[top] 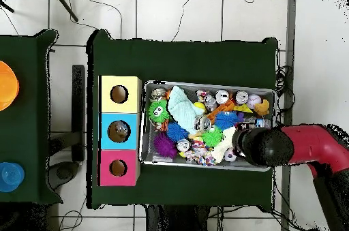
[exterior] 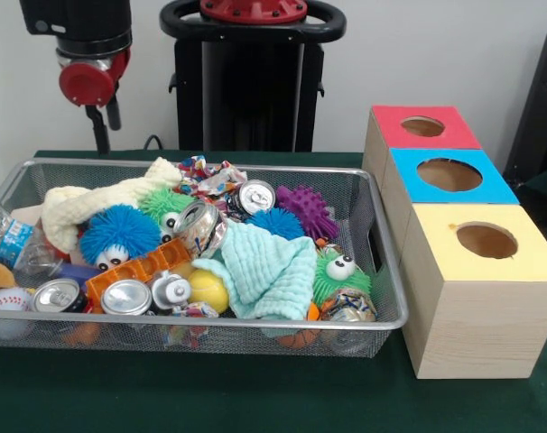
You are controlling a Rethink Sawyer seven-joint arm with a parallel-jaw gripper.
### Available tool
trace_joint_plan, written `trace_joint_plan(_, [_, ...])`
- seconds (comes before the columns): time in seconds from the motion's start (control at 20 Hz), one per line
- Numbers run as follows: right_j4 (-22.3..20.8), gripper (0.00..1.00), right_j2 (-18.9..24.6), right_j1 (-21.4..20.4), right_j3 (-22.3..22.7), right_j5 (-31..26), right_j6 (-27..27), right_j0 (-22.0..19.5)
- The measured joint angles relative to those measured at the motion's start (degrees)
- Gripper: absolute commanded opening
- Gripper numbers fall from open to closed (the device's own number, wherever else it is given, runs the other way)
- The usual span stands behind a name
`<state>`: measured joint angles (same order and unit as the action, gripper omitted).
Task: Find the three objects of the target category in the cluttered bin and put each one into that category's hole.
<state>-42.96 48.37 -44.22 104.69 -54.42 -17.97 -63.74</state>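
Observation:
A wire mesh bin (exterior: 210, 322) (top: 204, 84) is heaped with clutter. It holds several crushed drink cans (exterior: 126, 298) (exterior: 255, 196), fuzzy balls with eyes in blue (exterior: 120, 233) and green (exterior: 341, 273), a purple spiky ball (exterior: 307, 207), a mint cloth (exterior: 269, 271) and a cream cloth (exterior: 102, 203). Beside the bin stand three wooden boxes, each with a round hole: a red-topped box (exterior: 424, 126) (top: 118, 167), a blue-topped box (exterior: 449, 174) (top: 119, 131) and a yellow-topped box (exterior: 486, 241) (top: 119, 94). My gripper (exterior: 105, 126) hangs above the bin's far left corner, well clear of the pile. In the overhead view the arm's head (top: 262, 145) hides it.
The bin also holds a yellow ball (exterior: 208, 290), a baseball (exterior: 9, 307), an orange block (exterior: 138, 266) and a plastic bottle (exterior: 16, 244). A second dark table at the overhead view's left carries an orange disc (top: 5, 85) and a blue disc (top: 8, 176).

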Motion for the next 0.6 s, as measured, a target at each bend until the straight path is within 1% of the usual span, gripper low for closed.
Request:
trace_joint_plan(0.05, [-1.37,1.0,0.0,-0.03,-0.2,0.13,0.0,-0.07])
trace_joint_plan(0.2, [-3.43,1.0,0.0,-0.09,-0.43,0.59,0.0,-0.14])
trace_joint_plan(0.45, [-5.8,1.0,0.14,-0.28,-0.57,1.57,0.0,-0.19])
trace_joint_plan(0.6, [-6.41,1.0,0.45,-0.84,-0.56,2.06,0.0,-0.33])
